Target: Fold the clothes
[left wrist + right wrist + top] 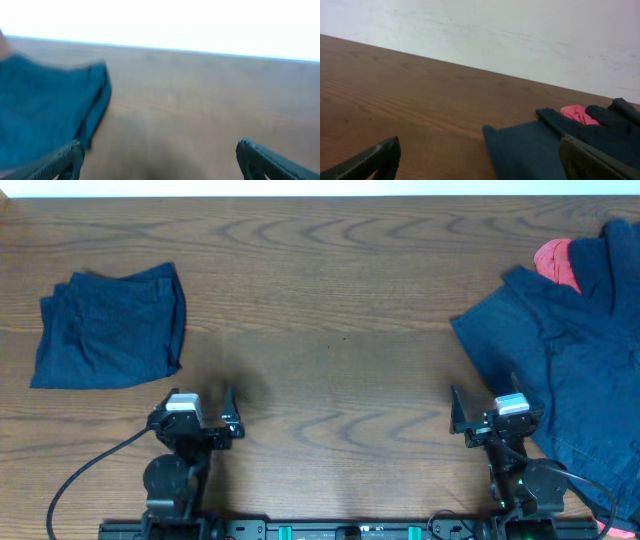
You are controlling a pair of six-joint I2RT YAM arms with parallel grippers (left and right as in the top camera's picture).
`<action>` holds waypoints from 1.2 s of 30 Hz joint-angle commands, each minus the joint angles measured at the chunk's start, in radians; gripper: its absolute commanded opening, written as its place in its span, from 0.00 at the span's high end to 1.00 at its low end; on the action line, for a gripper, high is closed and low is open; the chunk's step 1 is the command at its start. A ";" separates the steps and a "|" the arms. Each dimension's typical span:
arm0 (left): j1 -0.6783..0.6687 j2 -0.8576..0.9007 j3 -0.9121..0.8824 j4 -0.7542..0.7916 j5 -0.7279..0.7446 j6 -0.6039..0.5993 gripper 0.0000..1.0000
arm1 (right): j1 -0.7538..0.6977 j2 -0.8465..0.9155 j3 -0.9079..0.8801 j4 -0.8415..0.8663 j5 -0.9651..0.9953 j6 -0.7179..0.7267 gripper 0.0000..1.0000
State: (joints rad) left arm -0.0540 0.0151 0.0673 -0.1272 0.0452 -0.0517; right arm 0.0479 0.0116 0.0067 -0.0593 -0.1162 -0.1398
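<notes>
This looks like a robotics lab or test bench rather than a home. A left arm and a right arm sit on a black mounting rail at the edge of a wood-grain table. A black cable trails from the left one, and a plain white wall stands behind.

The table is smooth, grained brown wood. Left of the left claw, the folded navy garment is soft, matt cloth; the claw itself looks matt black.

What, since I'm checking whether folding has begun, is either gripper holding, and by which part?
Nothing: the left gripper and right gripper both stand open, empty.
</notes>
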 commanded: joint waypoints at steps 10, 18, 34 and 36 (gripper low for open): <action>0.005 -0.009 -0.063 0.061 0.023 0.028 0.02 | -0.009 -0.006 -0.001 -0.004 -0.008 -0.011 0.01; 0.004 -0.003 -0.063 0.061 0.022 0.029 0.02 | -0.009 -0.006 -0.001 -0.004 -0.008 -0.011 0.01; 0.004 -0.003 -0.063 0.061 0.022 0.029 0.02 | -0.009 -0.006 -0.001 -0.004 -0.008 -0.011 0.01; 0.004 -0.003 -0.063 0.061 0.022 0.029 0.02 | -0.009 -0.006 -0.001 -0.004 -0.008 -0.011 0.01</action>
State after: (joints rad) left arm -0.0540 0.0113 0.0135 -0.0208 0.0536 -0.0277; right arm 0.0479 0.0116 0.0067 -0.0593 -0.1162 -0.1398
